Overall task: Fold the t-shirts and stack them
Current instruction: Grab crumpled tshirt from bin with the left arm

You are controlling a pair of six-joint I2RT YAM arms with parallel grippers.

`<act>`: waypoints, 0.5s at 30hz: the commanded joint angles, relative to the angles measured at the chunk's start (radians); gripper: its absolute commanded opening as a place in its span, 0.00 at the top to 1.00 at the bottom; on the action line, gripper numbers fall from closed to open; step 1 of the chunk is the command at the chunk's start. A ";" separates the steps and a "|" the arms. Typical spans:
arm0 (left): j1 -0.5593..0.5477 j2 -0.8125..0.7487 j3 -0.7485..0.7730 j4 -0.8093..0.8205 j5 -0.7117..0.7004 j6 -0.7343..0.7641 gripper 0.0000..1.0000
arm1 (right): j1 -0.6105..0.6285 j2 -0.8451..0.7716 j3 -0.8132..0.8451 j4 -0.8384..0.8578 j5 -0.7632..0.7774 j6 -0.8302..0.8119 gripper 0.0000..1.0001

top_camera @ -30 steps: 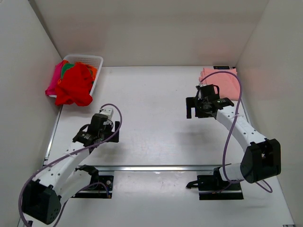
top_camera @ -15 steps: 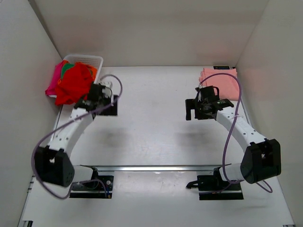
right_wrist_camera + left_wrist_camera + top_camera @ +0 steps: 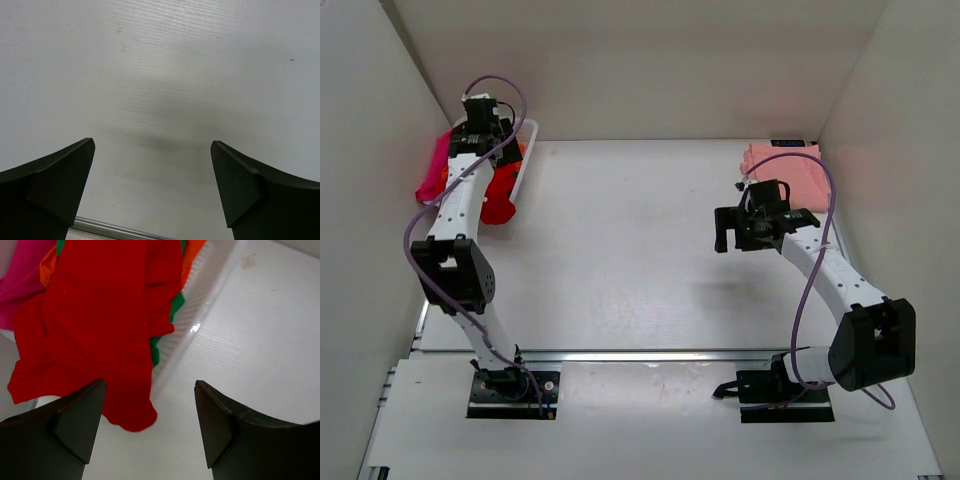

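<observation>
The bright red t-shirt [image 3: 498, 192] hangs over the near edge of the white basket [image 3: 527, 140] at the far left, and a magenta t-shirt [image 3: 429, 176] spills out beside it. In the left wrist view the red t-shirt [image 3: 100, 315] drapes down onto the table, with the magenta [image 3: 22, 275], orange [image 3: 194, 251] and green [image 3: 176, 304] shirts and the basket wall [image 3: 202, 310] around it. My left gripper [image 3: 488, 140] [image 3: 150, 432] is open and empty above the basket's near edge. A folded salmon-pink t-shirt [image 3: 786, 168] lies at the far right. My right gripper [image 3: 732, 234] [image 3: 152, 187] is open and empty over bare table.
White walls enclose the table on the left, back and right. A metal rail [image 3: 660, 354] runs across the near edge in front of the arm bases. A small dark tag [image 3: 785, 143] sits behind the pink shirt.
My left arm has swung from the middle left of the table out to the far-left basket and now hovers over the red t-shirt. My right arm has barely moved.
</observation>
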 commanded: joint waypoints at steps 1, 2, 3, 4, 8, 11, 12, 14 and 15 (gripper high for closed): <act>-0.013 0.092 0.076 0.010 -0.068 -0.003 0.18 | -0.007 -0.020 0.025 0.045 -0.041 -0.014 0.00; -0.013 0.129 0.104 0.012 -0.105 0.007 0.18 | -0.010 -0.016 0.018 0.053 -0.050 -0.014 0.00; -0.004 0.144 0.113 0.019 -0.122 -0.003 0.18 | -0.008 -0.022 0.018 0.050 -0.056 -0.014 0.01; -0.007 0.175 0.132 0.027 -0.129 -0.006 0.19 | -0.007 -0.019 0.007 0.053 -0.058 -0.014 0.01; 0.022 0.274 0.185 0.039 -0.142 -0.023 0.21 | -0.018 -0.034 -0.019 0.083 -0.082 -0.011 0.01; 0.021 0.363 0.276 -0.019 -0.197 -0.015 0.27 | -0.036 -0.031 -0.035 0.097 -0.099 -0.014 0.01; 0.021 0.396 0.314 -0.039 -0.223 -0.020 0.29 | -0.041 -0.025 -0.033 0.094 -0.099 -0.017 0.01; 0.031 0.419 0.351 -0.068 -0.232 -0.025 0.45 | -0.045 -0.017 -0.032 0.088 -0.086 -0.027 0.01; 0.028 0.416 0.343 -0.064 -0.229 -0.029 0.51 | -0.044 -0.013 -0.035 0.091 -0.090 -0.027 0.01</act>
